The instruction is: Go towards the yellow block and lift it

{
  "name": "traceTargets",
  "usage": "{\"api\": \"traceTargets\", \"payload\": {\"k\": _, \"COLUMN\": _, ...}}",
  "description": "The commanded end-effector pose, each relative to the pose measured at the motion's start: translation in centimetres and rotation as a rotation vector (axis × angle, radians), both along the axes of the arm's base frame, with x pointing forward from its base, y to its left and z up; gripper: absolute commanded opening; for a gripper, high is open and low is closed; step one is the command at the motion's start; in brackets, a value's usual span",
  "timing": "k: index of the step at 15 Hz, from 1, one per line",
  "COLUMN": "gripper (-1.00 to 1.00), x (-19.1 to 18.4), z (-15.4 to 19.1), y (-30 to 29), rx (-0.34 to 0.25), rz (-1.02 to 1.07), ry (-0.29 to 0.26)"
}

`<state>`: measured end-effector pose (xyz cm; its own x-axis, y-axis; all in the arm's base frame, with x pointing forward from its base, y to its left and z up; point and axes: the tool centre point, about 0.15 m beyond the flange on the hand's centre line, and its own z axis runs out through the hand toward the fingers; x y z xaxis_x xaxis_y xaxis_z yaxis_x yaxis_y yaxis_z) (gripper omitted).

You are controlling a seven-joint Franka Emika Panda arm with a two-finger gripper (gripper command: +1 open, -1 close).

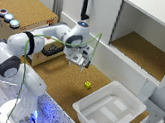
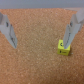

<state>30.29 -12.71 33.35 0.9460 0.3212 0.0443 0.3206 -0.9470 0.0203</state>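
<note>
Approach step: my fingers (image 1: pixel 78 62) hang spread open w/ nothing held, above and apart from the tiny dark-specked yellow cube (image 1: pixel 87 85) on the brown cork counter (image 1: pixel 63 86), near the white plastic bin (image 1: pixel 109 111); next I'd centre over the cube, then descend.

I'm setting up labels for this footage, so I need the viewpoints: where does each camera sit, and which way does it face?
Exterior view: high up off the arm, looking down on the cork table, white bin and the whole arm with its gripper.
Wrist view: on the wrist, facing down at the cork; the gripper fingers and yellow block show.
Shared: the yellow block, the gripper and the cork.
</note>
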Motion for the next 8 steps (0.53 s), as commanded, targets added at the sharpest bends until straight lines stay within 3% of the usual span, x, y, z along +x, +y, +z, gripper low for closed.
{"api": "traceTargets", "payload": {"k": 1, "gripper": 1.00, "x": 3.5, "z": -5.1, "y": -2.6, "rx": 0.017, "rz": 0.009, "ry": -0.014}}
{"api": "traceTargets", "payload": {"k": 4, "gripper": 1.00, "x": 6.1, "z": -7.3, "y": -3.3, "rx": 0.055, "rz": -0.035, "ry": 0.003}}
{"api": "traceTargets", "payload": {"k": 5, "gripper": 1.00, "x": 6.7, "z": -7.8, "y": -3.5, "rx": 0.038, "rz": -0.062, "ry": 0.004}}
{"api": "traceTargets", "payload": {"k": 8, "gripper": 1.00, "x": 7.9, "z": -9.2, "y": -4.7, "rx": 0.064, "rz": -0.124, "ry": -0.002}}
